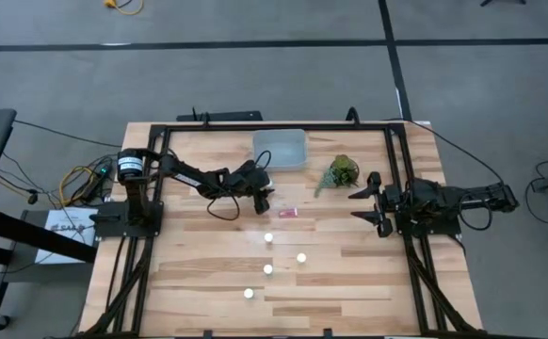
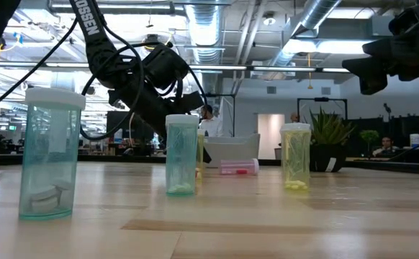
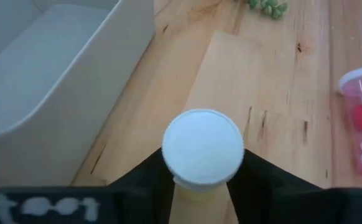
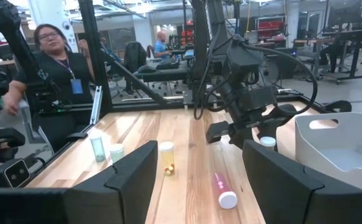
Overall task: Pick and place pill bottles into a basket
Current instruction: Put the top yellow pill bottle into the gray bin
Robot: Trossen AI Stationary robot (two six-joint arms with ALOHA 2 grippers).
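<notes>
- Pale wooden planks make up the table (image 1: 199,282), which stands on grey floor in the high view; the low view looks past it into an open workshop with ducts overhead.
- At centre frame in the high view the left gripper (image 1: 263,187) sits just below the basket (image 1: 280,148), its fingers closed on a yellow-sided pill bottle (image 3: 202,148) whose white cap fills the lower middle of the left wrist view.
- To do this step well, I judge the bottle should travel up-frame over the basket's near wall, clear the rim with room to spare, and be let go only once the cap is well inside, so it does not tip back out.
- A pink bottle (image 1: 286,213) lies on its side just below and right of that gripper; four white-capped bottles (image 1: 268,238) stand lower, near the centre bottom.
- At the right edge of the table the right gripper (image 1: 372,202) waits with fingers partly open, beside a green leafy clump (image 1: 342,171).
- Hard to make out: the held bottle's lower body is hidden by the fingers, so whether it is off the table cannot be told. The basket's interior is only partly in view in the wrist pictures, and its full contents cannot be confirmed.
</notes>
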